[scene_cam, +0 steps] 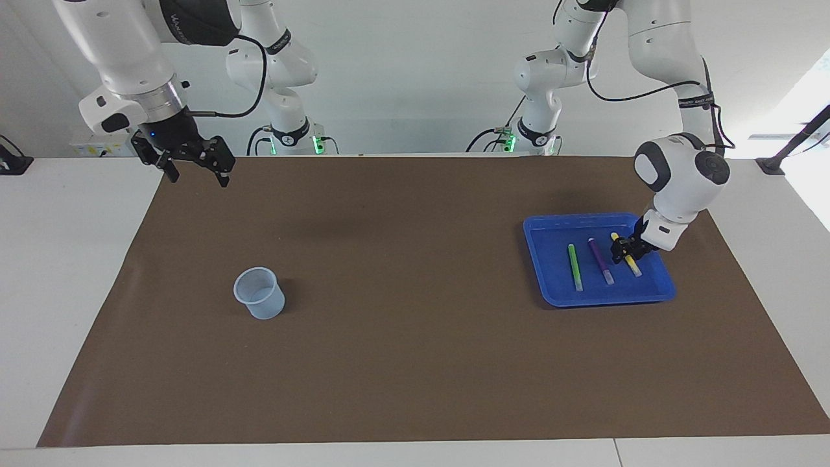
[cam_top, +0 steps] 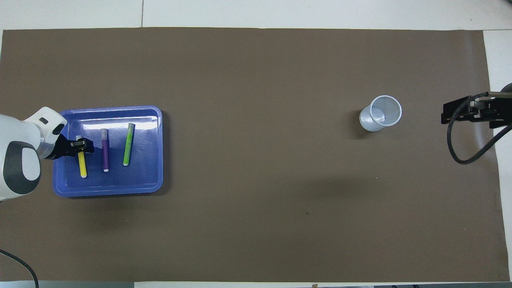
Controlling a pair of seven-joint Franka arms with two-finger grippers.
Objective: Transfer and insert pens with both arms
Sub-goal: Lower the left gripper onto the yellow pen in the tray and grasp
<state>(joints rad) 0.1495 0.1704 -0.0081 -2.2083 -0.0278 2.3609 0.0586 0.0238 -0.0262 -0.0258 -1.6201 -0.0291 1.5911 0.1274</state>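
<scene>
Two bulky white arms are working over a brown mat (scene_cam: pixel 415 363) covering the table. The right gripper (scene_cam: pixel 192 170) is hanging open and empty above the mat's right edge, at the right arm's end; that arm is waiting. A pale cup (scene_cam: pixel 259 293) is standing on the mat toward that same end. At the left arm's end a blue tray (scene_cam: pixel 551 288) is lying flat, holding three pens side by side: the green pen (scene_cam: pixel 574 267), the purple pen (scene_cam: pixel 601 261) and the yellow pen (scene_cam: pixel 626 257).

The left gripper (scene_cam: pixel 623 248) is reaching down into the tray and straddling the yellow pen near its pale cap end; whether its fingers are actually gripping, I cannot tell. I am judging this as the first pickup, with no pen moved yet. Next, the grasp needs firming, then lifting the pen clear of the tray wall.

The facing view is showing how low the gripper sits. The overhead view is showing the left gripper (cam_top: pixel 80 144) crossing the yellow pen (cam_top: pixel 83 167), and the cup's open mouth (cam_top: pixel 385 111).
</scene>
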